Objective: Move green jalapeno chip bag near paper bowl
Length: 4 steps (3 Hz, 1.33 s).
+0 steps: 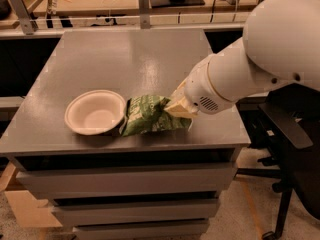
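Gripper [179, 108] is sitting just right of frame centre, at the end of the white arm [240, 74] reaching in from the upper right. Its pale jaws are letting go of the right end of the green jalapeno chip bag [147, 115].

Bag is still just above the grey table [125, 59] near the front edge, centre-low in frame. Its left end is touching or just beside the rim of the paper bowl [95, 112], which is sitting left of centre w/ nothing in it. Placement is looking close to done.

Handling, as a guess:
- Bag is light, soft and crinkly, w/ slick foil, so it is likely sliding or folding under a push.
- Best hold is 1 pinch on a flat end seam, not the puffy middle.
- Bowl is light too, so a nudge from the bag is risking a shift.
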Tool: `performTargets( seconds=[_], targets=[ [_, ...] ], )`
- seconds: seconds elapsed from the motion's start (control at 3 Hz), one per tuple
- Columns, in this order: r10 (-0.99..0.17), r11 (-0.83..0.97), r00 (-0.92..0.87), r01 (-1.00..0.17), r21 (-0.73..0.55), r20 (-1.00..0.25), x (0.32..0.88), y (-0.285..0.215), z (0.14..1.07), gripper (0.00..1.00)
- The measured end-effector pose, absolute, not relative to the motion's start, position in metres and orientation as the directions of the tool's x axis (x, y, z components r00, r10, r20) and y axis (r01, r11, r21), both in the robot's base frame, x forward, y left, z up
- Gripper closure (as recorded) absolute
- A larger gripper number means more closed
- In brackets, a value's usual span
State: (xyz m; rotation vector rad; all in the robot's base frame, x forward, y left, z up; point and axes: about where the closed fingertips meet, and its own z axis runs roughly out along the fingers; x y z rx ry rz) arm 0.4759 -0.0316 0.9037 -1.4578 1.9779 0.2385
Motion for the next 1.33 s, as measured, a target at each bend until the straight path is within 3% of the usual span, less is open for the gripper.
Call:
performTargets(
  seconds=[0.33,0.67,1.33],
  targets=[
    [-0.784,0.360,-0.157,-0.903,-0.234,-0.600,0.4749,-0.0307,0.9054,0.35],
    [-0.786,0.358,-0.153,-0.903,-0.239,-0.599,0.4735,-0.0296,0.9075,0.04],
    [-0.786,0.358,-0.152,-0.902,-0.241,-0.599,0.4730,-0.0292,0.9083,0.00]
  ],
)
